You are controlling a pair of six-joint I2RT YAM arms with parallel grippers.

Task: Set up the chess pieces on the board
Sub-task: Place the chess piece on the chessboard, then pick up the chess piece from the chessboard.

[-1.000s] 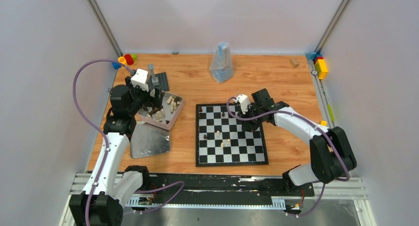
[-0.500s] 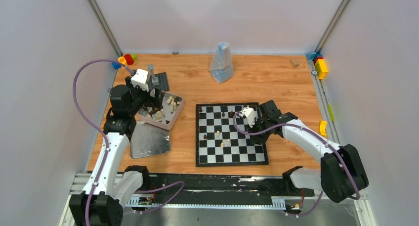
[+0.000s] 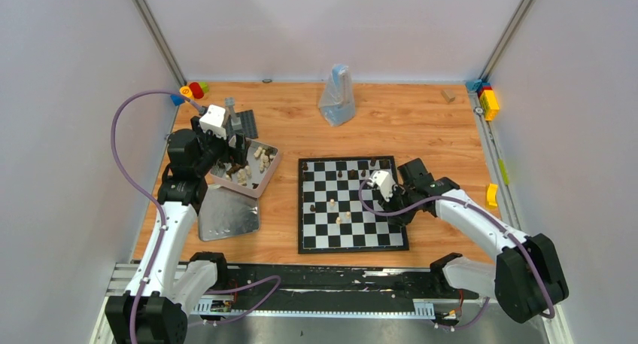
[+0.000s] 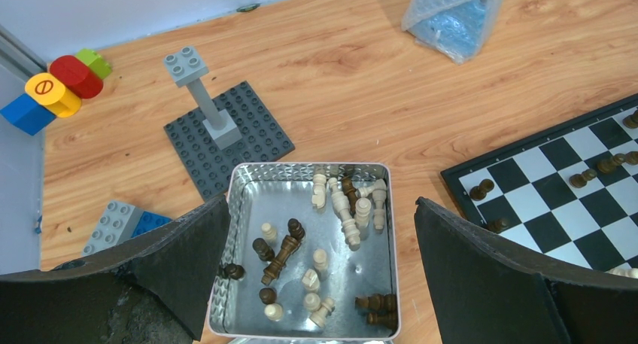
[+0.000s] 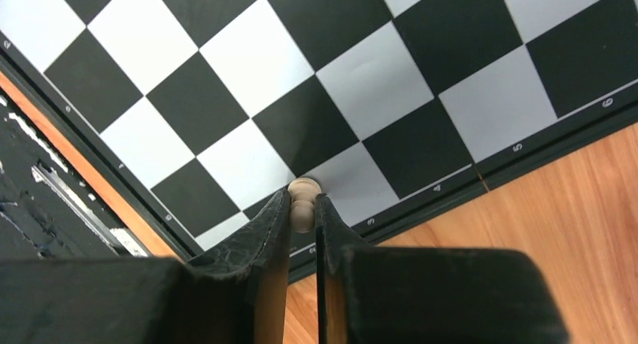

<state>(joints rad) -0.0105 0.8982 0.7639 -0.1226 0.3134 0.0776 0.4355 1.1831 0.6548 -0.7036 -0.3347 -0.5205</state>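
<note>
clearly early stage: only few chess pieces (image 3: 332, 203) on board (image 3: 353, 235), most lying in tin (image 4: 393, 231). right claw (image 5: 302, 208) pinched on cream pawn (image 5: 303, 197) over board's right edge; left claw (image 4: 320, 208) wide open, empty, above tin.

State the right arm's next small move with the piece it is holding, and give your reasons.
Probably lower it straight down onto the square beneath before releasing. The right gripper is shut on a cream chess piece, which hangs over the edge rows of the board. Whether its base touches yet cannot be told.
</note>
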